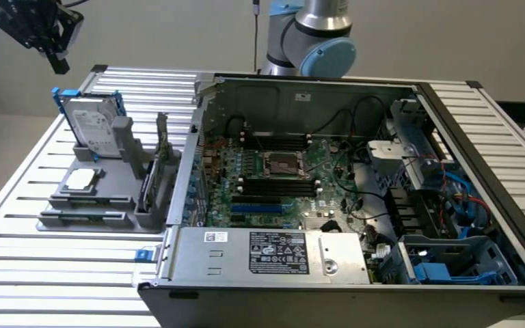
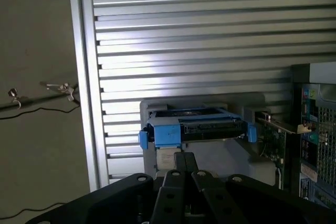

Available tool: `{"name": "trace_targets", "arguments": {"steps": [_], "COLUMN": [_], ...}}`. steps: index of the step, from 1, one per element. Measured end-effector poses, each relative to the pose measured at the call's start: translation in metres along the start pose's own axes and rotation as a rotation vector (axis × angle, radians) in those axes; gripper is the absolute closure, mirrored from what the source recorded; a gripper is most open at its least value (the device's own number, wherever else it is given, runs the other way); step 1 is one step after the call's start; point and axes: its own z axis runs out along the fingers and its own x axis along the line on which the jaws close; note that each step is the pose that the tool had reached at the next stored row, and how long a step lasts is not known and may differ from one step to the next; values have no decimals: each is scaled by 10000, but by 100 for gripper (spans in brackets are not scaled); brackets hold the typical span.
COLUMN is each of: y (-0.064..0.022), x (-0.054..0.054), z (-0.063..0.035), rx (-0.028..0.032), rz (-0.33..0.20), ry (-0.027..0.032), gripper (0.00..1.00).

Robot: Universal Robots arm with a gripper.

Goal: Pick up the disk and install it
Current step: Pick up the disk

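Claw [image 1: 58,65] clenched, fingers pressed together with nothing between them; it hangs high in the air over the far corner of the counter [image 1: 25,273] at the exterior view's left. Disk [image 1: 95,124] stands upright on edge in a grey fixture [image 1: 107,201] on the counter, to the exterior view's left of the open computer case [image 1: 335,92]. Its white label faces the camera and the blue carrier [image 1: 59,102] frames its edges. Disk sits below the claw and well apart from it (no contact). In the wrist view the claw [image 2: 184,157] points toward the disk [image 2: 205,127], which is seen edge-on with the blue carrier [image 2: 167,135] wrapped round it and the grey fixture [image 2: 226,158] beneath. Small square chip [image 1: 80,179] lies flat on a lower step of the same fixture, nearer the camera than the disk. Case lies on its side with the panel off and the motherboard [image 1: 281,178] exposed. A long grey box with a large black label and a small white sticker [image 1: 272,253] runs along its near edge, and a drive cage with blue parts [image 1: 445,263] sits in the near corner at the exterior view's right. Arm's base joint [image 1: 322,41] rises behind the case.
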Motion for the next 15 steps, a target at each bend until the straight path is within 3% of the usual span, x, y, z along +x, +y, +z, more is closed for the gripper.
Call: {"name": "trace_targets", "arguments": {"steps": [4, 15], "y": [4, 4], "x": [1, 1], "z": [0, 0], "rx": [-53, -100], "rz": [-192, -2181], "ry": [7, -43], "gripper": [89, 89]}}
